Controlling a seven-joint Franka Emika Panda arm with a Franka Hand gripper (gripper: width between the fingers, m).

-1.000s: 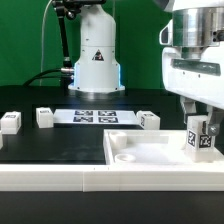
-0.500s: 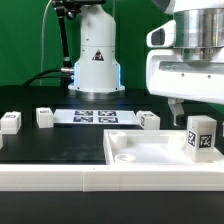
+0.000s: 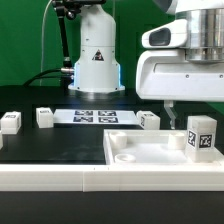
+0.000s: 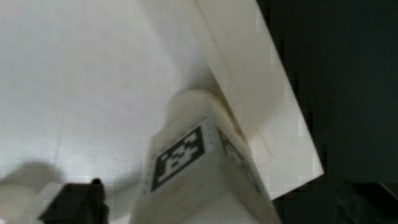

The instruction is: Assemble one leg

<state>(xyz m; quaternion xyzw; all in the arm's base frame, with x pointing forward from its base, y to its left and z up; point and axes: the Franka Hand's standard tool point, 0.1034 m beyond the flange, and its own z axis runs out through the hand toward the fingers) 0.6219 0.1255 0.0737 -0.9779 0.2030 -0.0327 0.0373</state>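
Looking at the exterior view, we read only black-and-white tags on the leg (image 3: 200,134), upright at the plate's (image 3: 140,152) right corner. Our gripper (image 3: 168,110) hangs just above; it is open. Black table (image 3: 50,145), green backdrop. At the wrist, the leg (image 4: 192,150) stands against the rim; a fingertip (image 4: 79,200) is cut off.
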